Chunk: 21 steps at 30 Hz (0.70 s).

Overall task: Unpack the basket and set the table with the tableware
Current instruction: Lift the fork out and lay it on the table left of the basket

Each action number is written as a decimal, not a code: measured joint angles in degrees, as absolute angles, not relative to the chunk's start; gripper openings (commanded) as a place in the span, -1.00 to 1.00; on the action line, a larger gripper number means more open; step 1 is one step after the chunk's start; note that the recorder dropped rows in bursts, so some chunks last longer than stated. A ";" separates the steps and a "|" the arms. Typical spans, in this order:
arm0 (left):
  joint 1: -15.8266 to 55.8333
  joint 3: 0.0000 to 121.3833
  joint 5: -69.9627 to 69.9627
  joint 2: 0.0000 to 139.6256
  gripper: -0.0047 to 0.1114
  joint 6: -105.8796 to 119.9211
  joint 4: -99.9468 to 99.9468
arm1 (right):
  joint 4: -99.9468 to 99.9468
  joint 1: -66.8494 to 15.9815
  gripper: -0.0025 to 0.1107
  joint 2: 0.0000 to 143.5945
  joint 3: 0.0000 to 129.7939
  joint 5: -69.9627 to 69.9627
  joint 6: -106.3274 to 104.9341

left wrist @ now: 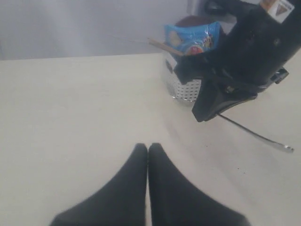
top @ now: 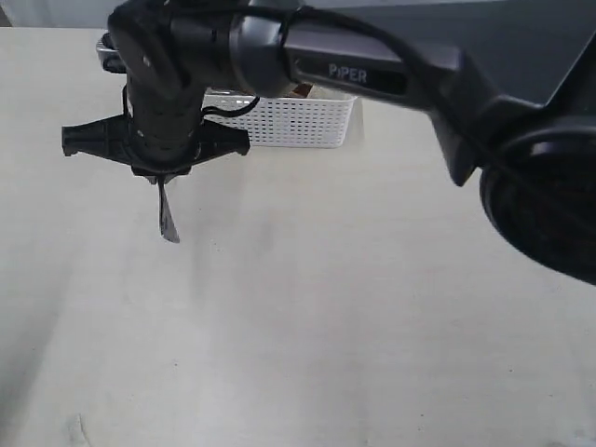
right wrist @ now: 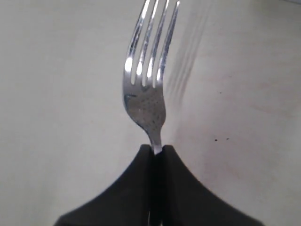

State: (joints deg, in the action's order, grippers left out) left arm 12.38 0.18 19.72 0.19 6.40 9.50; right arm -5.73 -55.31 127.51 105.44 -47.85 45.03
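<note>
My right gripper (right wrist: 157, 149) is shut on the neck of a steel fork (right wrist: 146, 94), whose tines point away over the cream table (right wrist: 56, 94). In the exterior view this gripper (top: 160, 179) reaches across to the left, and the fork (top: 166, 216) hangs down from it above the table (top: 326, 317). The white perforated basket (top: 293, 121) stands behind the arm. My left gripper (left wrist: 148, 147) is shut with nothing in it, well above the table (left wrist: 70, 108). In its view the basket (left wrist: 186, 88) is partly hidden by the right arm, and the fork (left wrist: 256, 135) sticks out below.
A blue chip bag (left wrist: 193, 37) and a wooden stick (left wrist: 162, 45) rise out of the basket. The right arm's dark body (top: 391, 74) spans the top of the exterior view, and its base (top: 545, 205) fills the right edge.
</note>
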 measured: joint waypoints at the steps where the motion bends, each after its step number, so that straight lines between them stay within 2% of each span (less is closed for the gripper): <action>1: 12.38 0.18 19.72 0.19 -0.92 6.40 9.50 | -9.12 -56.02 -0.96 127.84 105.23 -47.62 49.06; 7: 12.38 0.18 19.72 0.19 -0.92 6.40 9.50 | -22.76 -59.65 -0.96 130.42 104.78 -48.29 64.60; 21: 12.38 0.18 19.72 0.19 -0.92 6.40 9.50 | -25.14 -60.65 -0.96 134.86 104.78 -46.52 70.74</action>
